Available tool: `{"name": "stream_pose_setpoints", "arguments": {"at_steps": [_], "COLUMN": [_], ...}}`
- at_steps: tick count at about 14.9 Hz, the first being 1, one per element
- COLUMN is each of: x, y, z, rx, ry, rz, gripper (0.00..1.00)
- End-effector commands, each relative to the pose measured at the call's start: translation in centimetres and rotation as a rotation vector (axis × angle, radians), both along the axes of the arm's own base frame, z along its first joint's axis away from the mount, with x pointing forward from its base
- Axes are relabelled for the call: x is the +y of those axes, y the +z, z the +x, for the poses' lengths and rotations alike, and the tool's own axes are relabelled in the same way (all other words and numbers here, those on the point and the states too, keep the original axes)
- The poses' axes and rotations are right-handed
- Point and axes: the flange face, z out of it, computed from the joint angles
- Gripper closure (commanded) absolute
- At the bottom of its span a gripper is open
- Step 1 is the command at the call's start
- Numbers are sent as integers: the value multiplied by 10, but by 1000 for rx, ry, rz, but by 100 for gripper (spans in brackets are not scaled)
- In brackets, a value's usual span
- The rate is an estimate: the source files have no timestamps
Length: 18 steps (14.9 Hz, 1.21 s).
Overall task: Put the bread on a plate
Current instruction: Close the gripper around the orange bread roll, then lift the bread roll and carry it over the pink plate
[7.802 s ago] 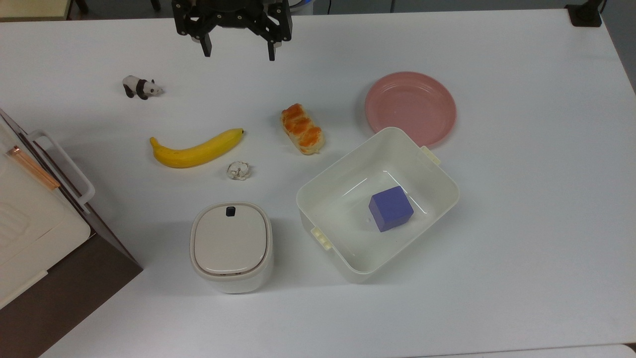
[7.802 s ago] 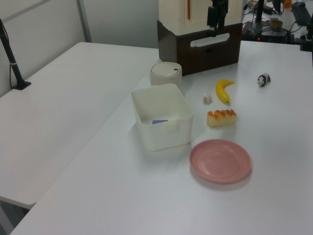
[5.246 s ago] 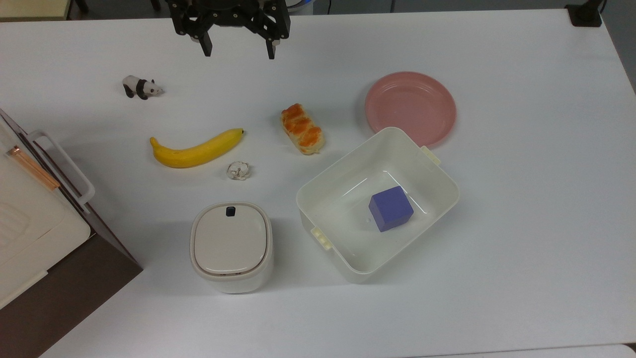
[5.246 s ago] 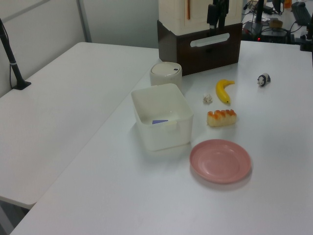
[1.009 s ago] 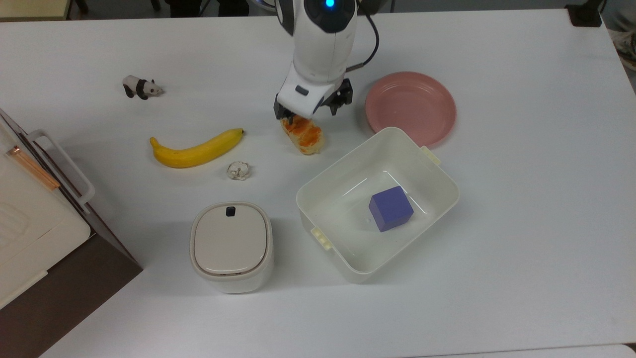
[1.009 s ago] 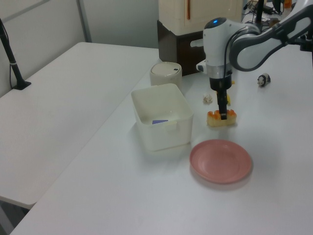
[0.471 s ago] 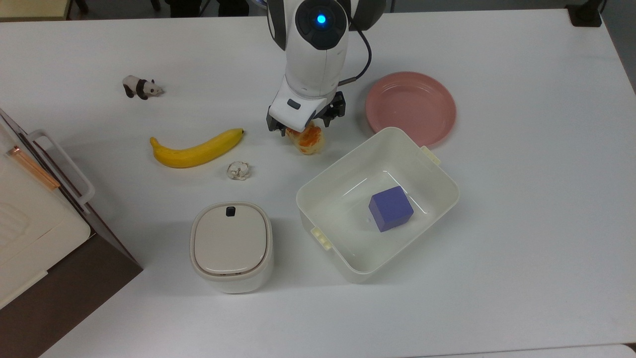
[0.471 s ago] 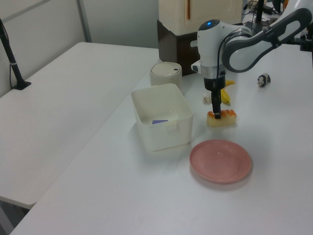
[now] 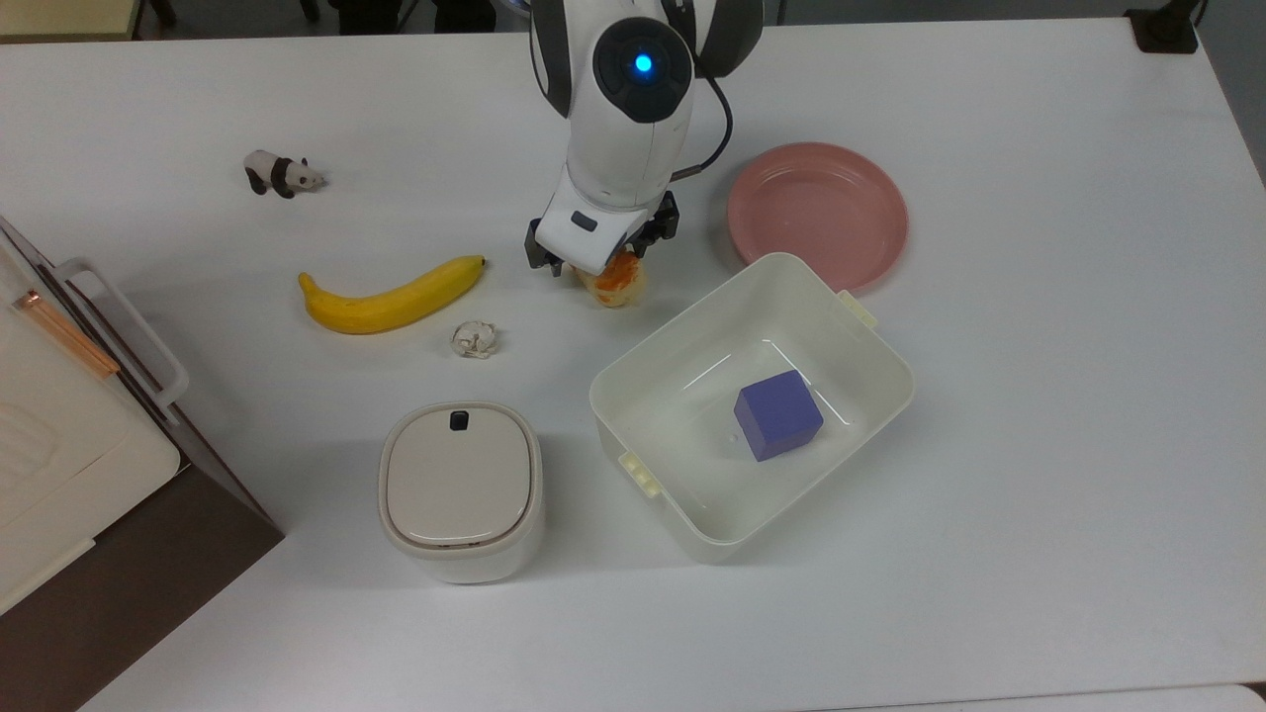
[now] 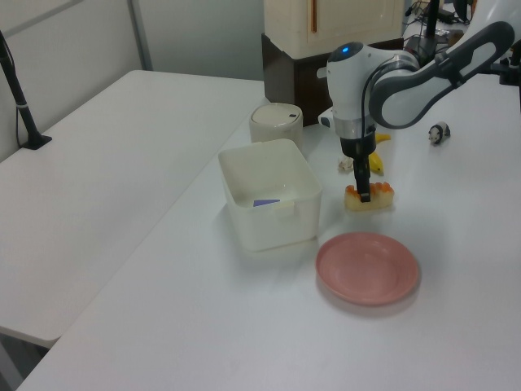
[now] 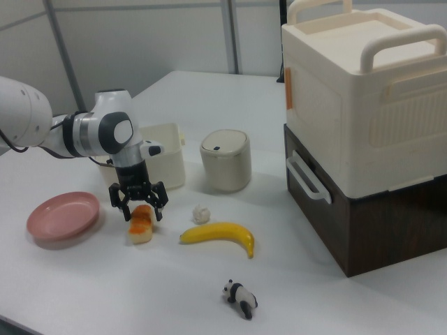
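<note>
Presently: my gripper [image 11: 142, 211] is down over the bread [image 11: 141, 225], fingers [image 11: 130, 215] spread apart on either side of it, not closed. The bread lies on the table [image 9: 1039, 494], near the tub [image 9: 895, 386] and between the banana [image 9: 391, 297] and the plate [image 9: 819, 213]. The plate is bare, its near rim just beside the tub's corner. From the top view, my wrist hides most of the bread. Paper ball [image 9: 476, 339] near the banana.
</note>
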Motion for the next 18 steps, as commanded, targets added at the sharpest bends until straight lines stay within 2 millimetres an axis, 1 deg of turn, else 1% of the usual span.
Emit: {"name": "stream_pose_setpoints", "arguments": {"at_steps": [1, 3, 4, 5, 6, 7, 8, 9, 10, 11, 14, 17, 18], "x": [0, 0, -1, -1, -1, -1, 1, 4, 8, 18, 54, 90, 103], "y": [-13, -13, -12, -13, -11, -9, -2, 13, 26, 39, 79, 103, 107], "z": [-9, -9, -9, -9, -8, -8, -8, -11, -14, -18, -39, -56, -62], "rx": [27, 28, 26, 28, 26, 23, 14, 21, 25, 28, 19, 10, 6], "ry": [17, 16, 17, 18, 17, 17, 18, 19, 26, 40, 99, 132, 144], "rz": [-44, -44, -46, -46, -46, -46, -48, -58, -65, -70, -90, -62, -50], "gripper": [15, 36, 55, 63, 66, 66, 68, 71, 71, 71, 71, 71, 71]}}
